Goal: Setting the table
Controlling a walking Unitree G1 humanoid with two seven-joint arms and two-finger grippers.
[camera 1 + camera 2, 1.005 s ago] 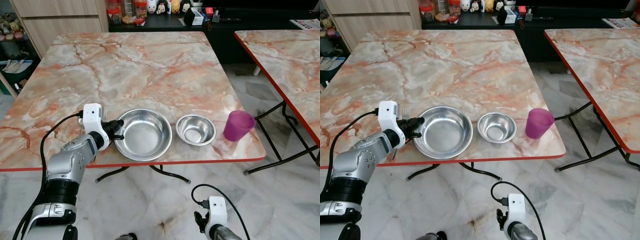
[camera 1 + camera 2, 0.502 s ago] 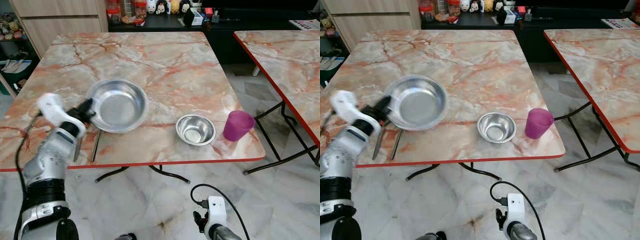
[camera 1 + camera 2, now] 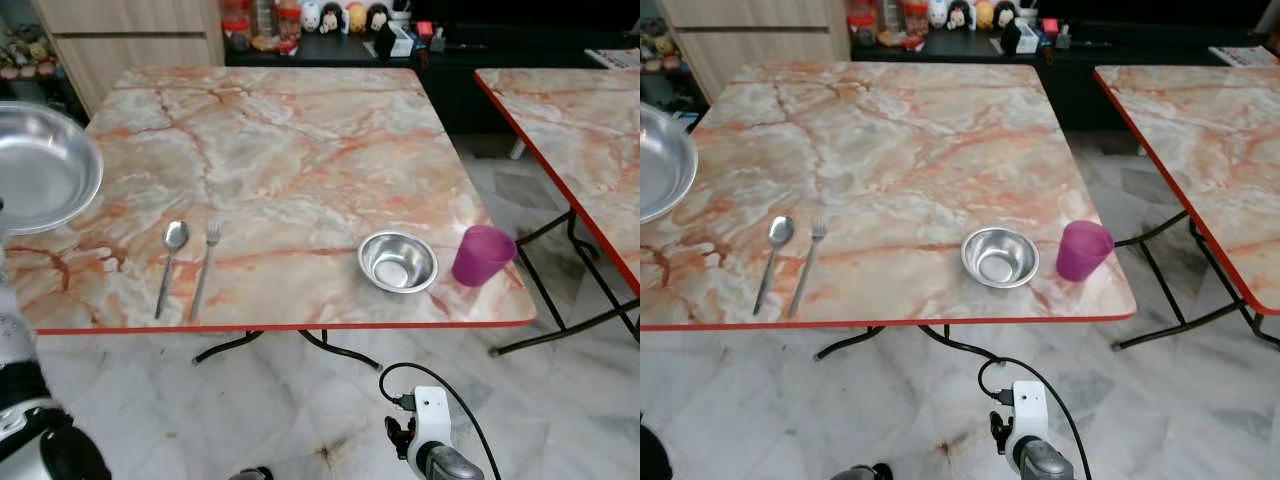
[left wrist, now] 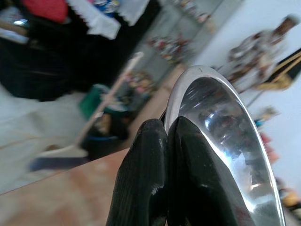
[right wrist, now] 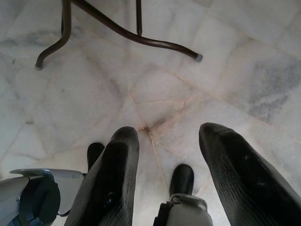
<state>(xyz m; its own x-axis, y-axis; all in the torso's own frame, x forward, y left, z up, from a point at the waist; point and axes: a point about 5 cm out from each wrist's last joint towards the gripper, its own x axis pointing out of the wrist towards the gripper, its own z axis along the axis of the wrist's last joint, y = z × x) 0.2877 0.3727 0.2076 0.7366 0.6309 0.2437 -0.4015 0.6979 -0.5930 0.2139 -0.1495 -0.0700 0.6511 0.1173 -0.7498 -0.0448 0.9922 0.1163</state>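
We count one spoon, one fork, one small bowl, one cup; our left gripper pinches the big bowl's rim, our right gripper hangs spread apart.

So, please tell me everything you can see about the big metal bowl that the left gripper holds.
The large steel bowl is round, shallow and shiny, with a thin rolled rim and nothing visible inside. It is lifted clear of the marble table, at the robot's far left, tilted so that its inside shows. The left gripper pinches its rim between shut black fingers. Nothing else touches it.
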